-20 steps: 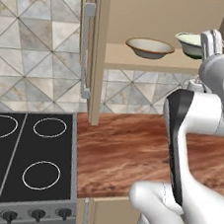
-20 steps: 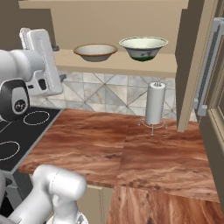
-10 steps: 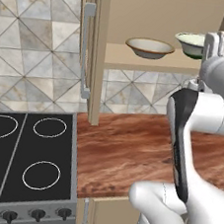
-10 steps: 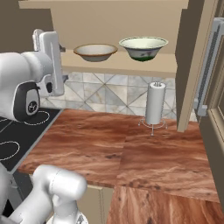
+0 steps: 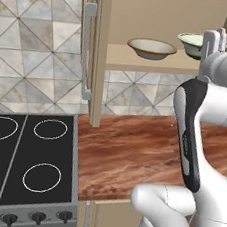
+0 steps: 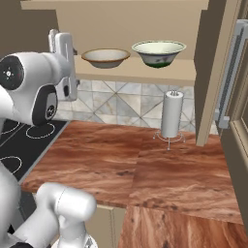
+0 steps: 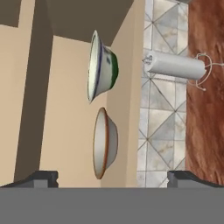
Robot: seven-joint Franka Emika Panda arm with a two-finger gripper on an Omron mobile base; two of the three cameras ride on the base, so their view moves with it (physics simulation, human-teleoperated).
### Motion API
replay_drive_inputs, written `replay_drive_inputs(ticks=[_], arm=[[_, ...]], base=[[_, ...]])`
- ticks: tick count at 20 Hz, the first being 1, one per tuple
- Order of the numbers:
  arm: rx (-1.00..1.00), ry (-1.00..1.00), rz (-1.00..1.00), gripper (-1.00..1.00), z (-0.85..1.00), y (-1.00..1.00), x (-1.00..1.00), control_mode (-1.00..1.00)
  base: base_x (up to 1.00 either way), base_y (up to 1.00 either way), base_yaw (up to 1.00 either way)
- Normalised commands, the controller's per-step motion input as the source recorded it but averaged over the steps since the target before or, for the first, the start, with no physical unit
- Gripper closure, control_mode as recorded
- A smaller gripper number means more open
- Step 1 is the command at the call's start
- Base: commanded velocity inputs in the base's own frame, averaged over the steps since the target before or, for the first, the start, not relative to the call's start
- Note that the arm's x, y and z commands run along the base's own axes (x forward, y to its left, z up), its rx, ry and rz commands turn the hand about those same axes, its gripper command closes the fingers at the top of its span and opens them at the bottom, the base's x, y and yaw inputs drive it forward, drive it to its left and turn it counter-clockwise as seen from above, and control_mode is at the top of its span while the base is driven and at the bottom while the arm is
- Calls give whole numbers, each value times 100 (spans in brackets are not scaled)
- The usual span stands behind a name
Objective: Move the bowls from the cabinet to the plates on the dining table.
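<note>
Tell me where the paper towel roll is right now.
The paper towel roll stands upright on its wire holder on the wood counter by the tiled wall, below the cabinet shelf, nearly under the pale green bowl.

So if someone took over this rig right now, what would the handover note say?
Gripper: open, holding nothing, raised to shelf height and facing the open cabinet.
Bowls: the cream bowl and the green-white bowl sit side by side on the cabinet shelf, neither touched. In the hand view the cream bowl is the nearer to the fingertips.
Done: cabinet doors are open, arm is lifted toward the shelf.
Left: grasp each bowl, carry it to the dining table and set it on a plate. A paper towel roll stands on the counter below the shelf.
</note>
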Motion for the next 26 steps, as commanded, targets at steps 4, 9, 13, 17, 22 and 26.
replay_drive_inputs(ticks=[4,9,13,17,22,26], arm=[[-1,-1,11,-100,0,0,22,-100],[-3,-2,6,-100,0,5,23,-100],[0,0,6,-100,1,2,30,-100],[7,0,10,-100,0,-1,30,-100],[5,-2,10,-100,-2,0,25,-100],[0,-2,11,-100,-1,0,25,-100]], base=[[0,0,0],[0,0,0],[0,0,0],[0,0,0],[0,0,0],[0,0,0]])
